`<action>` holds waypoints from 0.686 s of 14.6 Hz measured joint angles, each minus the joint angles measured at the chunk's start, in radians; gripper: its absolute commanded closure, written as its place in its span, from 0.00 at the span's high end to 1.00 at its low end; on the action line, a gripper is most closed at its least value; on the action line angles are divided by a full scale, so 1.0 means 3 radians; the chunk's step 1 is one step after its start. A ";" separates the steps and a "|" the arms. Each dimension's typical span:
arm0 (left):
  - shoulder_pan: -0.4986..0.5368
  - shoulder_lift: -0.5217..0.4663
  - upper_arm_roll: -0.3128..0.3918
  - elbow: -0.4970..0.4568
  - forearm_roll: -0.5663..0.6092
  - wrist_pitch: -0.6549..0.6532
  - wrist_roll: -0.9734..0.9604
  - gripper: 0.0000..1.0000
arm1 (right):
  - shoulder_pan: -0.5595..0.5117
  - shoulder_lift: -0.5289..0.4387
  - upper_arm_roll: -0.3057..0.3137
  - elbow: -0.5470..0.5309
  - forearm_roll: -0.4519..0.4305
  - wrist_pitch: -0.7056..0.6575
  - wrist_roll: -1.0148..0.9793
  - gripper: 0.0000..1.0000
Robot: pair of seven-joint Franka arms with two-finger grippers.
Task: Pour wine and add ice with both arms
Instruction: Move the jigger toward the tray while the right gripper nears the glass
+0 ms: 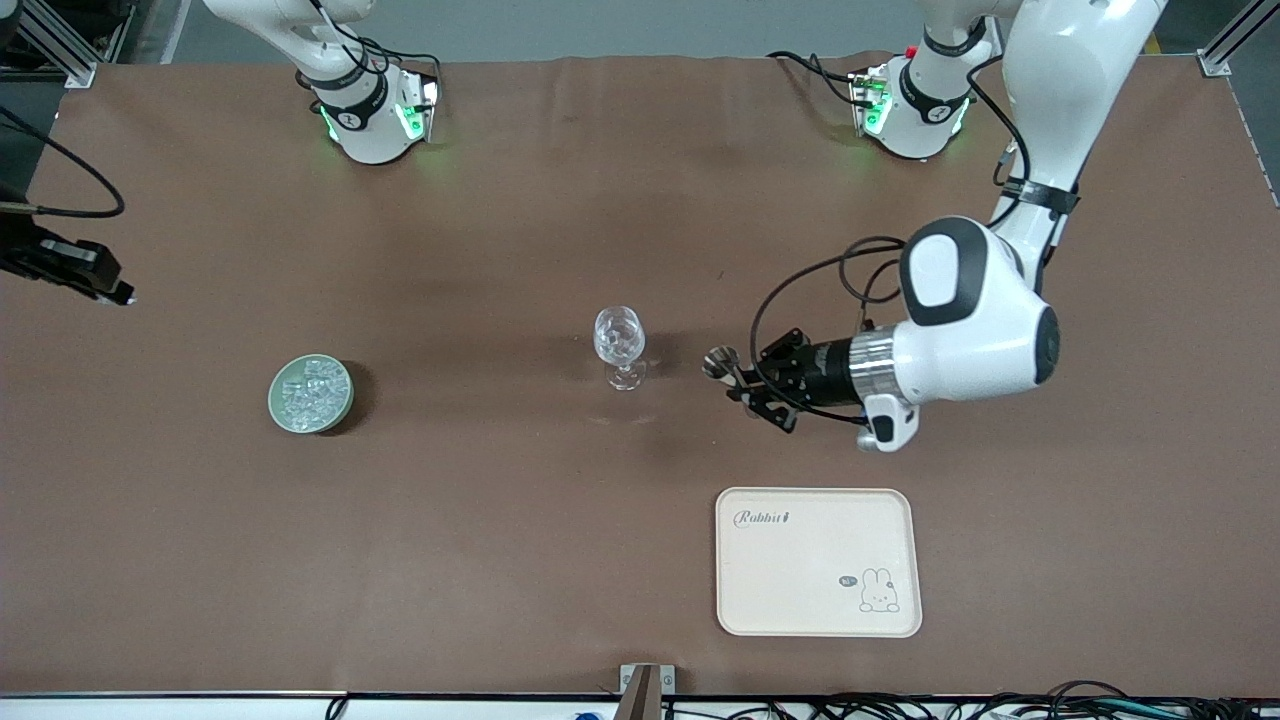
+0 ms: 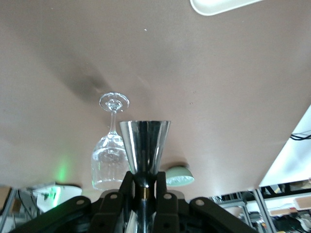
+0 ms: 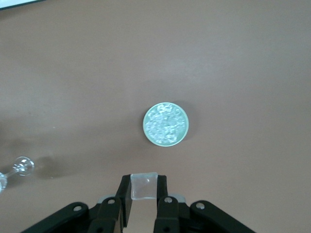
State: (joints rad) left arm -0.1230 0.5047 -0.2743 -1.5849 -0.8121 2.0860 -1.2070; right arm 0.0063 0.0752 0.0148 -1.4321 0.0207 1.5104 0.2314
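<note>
A clear stemmed wine glass (image 1: pixel 619 345) stands upright mid-table. My left gripper (image 1: pixel 745 385) is shut on a shiny metal jigger (image 1: pixel 720 362), held tilted beside the glass toward the left arm's end. The left wrist view shows the jigger (image 2: pixel 145 145) gripped at its narrow waist, with the glass (image 2: pixel 111 155) just past it. My right gripper (image 3: pixel 144 189) is shut on one clear ice cube (image 3: pixel 144 186), high over the table at the right arm's end (image 1: pixel 105 288). A green bowl (image 1: pixel 275 400) holds several ice chunks (image 1: pixel 311 388).
A cream tray (image 1: pixel 818 560) with a rabbit drawing lies nearer the front camera than the left gripper. The bowl (image 3: pixel 165 124) and the glass's foot (image 3: pixel 23 165) show below in the right wrist view. Brown cloth covers the table.
</note>
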 measured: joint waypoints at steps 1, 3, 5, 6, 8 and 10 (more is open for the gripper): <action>0.0067 0.0083 0.0006 0.0120 -0.0050 -0.0106 0.0000 0.01 | 0.0016 0.0002 0.0097 -0.0003 0.0000 0.0006 0.0164 0.00; 0.0203 0.0221 0.0010 0.0285 -0.0152 -0.0225 0.0000 0.01 | 0.0095 0.0019 0.0222 -0.0009 0.0001 0.0022 0.0475 0.00; 0.0335 0.0313 0.0008 0.0365 -0.0210 -0.0300 0.0009 0.01 | 0.0221 0.0079 0.0279 -0.0010 0.0002 0.0065 0.0817 0.00; 0.0383 0.0359 0.0009 0.0406 -0.0221 -0.0316 0.0011 0.01 | 0.0283 0.0120 0.0320 -0.0010 0.0004 0.0119 0.1001 0.00; 0.0430 0.0448 0.0008 0.0475 -0.0231 -0.0325 0.0012 0.01 | 0.0351 0.0225 0.0505 -0.0011 0.0005 0.0234 0.1402 0.00; 0.0450 0.0549 0.0010 0.0550 -0.0309 -0.0323 0.0012 0.01 | 0.0384 0.0351 0.0725 -0.0013 0.0004 0.0376 0.1764 0.00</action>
State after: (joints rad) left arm 0.0119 0.6693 -0.2713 -1.4199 -0.9047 1.9890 -1.2035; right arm 0.1217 0.1805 0.2323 -1.4359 0.0220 1.6233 0.7607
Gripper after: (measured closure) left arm 0.784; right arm 0.758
